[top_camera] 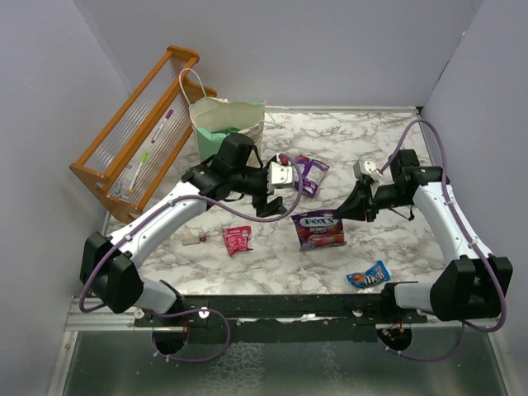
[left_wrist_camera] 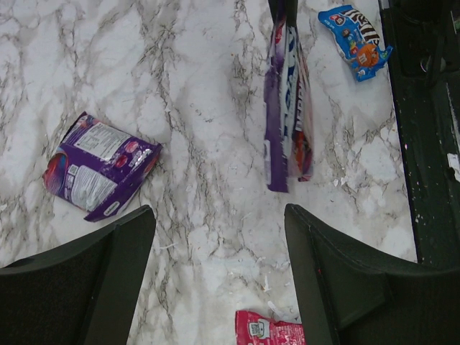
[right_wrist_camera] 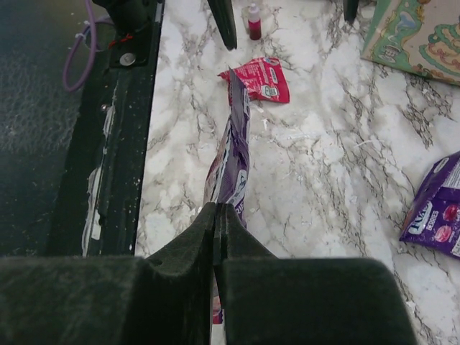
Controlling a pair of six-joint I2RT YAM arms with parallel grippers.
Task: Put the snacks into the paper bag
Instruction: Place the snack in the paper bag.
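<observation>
The right gripper [right_wrist_camera: 215, 213] has its jaws clamped on the edge of a big purple packet [right_wrist_camera: 233, 144]. The left gripper [left_wrist_camera: 217, 219] hangs over the table [left_wrist_camera: 194, 108] with jaws apart, holding nothing. A small purple packet [left_wrist_camera: 97, 165] lies just ahead to its side, and a red packet [left_wrist_camera: 269, 330] lies near its fingers. The paper bag [top_camera: 227, 124] stands behind that gripper.

**Colours on the Table**

The table [top_camera: 396, 239] is white with grey wiggly lines. The paper bag [top_camera: 223, 115] is mint green and cream. The big packet [top_camera: 318, 229] is purple with white letters. The small packet [top_camera: 311, 175] is purple too. The red packet [top_camera: 238, 240] has a white patch. The blue packet [top_camera: 369, 276] has orange on it. The rack [top_camera: 183, 56] is orange.
</observation>
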